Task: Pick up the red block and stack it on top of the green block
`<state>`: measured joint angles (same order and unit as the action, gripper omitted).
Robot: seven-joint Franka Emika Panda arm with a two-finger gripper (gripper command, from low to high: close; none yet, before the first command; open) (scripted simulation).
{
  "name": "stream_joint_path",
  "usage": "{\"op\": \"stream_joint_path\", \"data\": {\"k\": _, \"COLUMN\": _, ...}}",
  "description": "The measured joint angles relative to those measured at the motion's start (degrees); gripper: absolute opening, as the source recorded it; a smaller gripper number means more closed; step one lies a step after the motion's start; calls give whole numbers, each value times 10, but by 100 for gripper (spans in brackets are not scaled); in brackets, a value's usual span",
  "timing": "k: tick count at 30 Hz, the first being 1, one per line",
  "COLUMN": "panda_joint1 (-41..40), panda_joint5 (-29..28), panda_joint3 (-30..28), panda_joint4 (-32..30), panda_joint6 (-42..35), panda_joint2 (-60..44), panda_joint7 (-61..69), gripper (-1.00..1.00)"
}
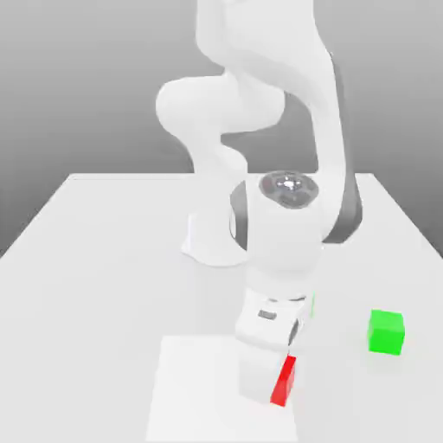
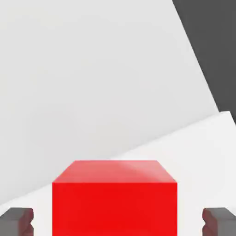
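On the white counter (image 1: 104, 234), near its front edge, the red block (image 1: 284, 381) sits on a slightly brighter white square patch (image 1: 195, 389) of the surface. The arm (image 1: 260, 104) reaches down over this block, and its tool (image 1: 270, 368) hangs right at the block, covering most of it in the exterior view so that only a narrow red face shows on the exterior view's right of the tool's white body.

In the hand view the red block (image 2: 114, 198) fills the space between the two dark fingertips (image 2: 16, 220), one on each side. A visible gap remains between each fingertip and the nearest red face, so the tool stands wide, straddling the block without touching it. The block's top face and one side face are plain and matte.

The green block (image 1: 386, 331) rests on the counter well apart from the red block, toward the exterior view's right and a little farther back. It stands alone, with nothing on top of it.

No brand, label or writing can be read on either block, the arm or the counter.
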<state>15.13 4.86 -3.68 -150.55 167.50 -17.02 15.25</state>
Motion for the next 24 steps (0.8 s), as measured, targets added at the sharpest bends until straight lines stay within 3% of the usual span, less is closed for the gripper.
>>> {"op": "stream_joint_path", "data": {"k": 5, "panda_joint1": 1, "panda_joint5": 0, "panda_joint3": -1, "panda_joint4": 0, "panda_joint6": -2, "panda_joint2": 1, "panda_joint7": 0, "gripper": -100}}
{"op": "stream_joint_path", "data": {"k": 11, "panda_joint1": 14, "panda_joint5": -33, "panda_joint3": -13, "panda_joint4": -17, "panda_joint6": -93, "panda_joint2": 109, "panda_joint7": -26, "gripper": -100}}
{"op": "stream_joint_path", "data": {"k": 19, "panda_joint1": 214, "panda_joint5": -40, "panda_joint3": 89, "panda_joint4": -36, "panda_joint6": -153, "panda_joint2": 189, "panda_joint7": -104, "gripper": -100}}
{"op": "stream_joint_path", "data": {"k": 24, "panda_joint1": 236, "panda_joint5": -59, "panda_joint3": 76, "panda_joint4": -35, "panda_joint6": -79, "panda_joint2": 114, "panda_joint7": -128, "gripper": -100}}
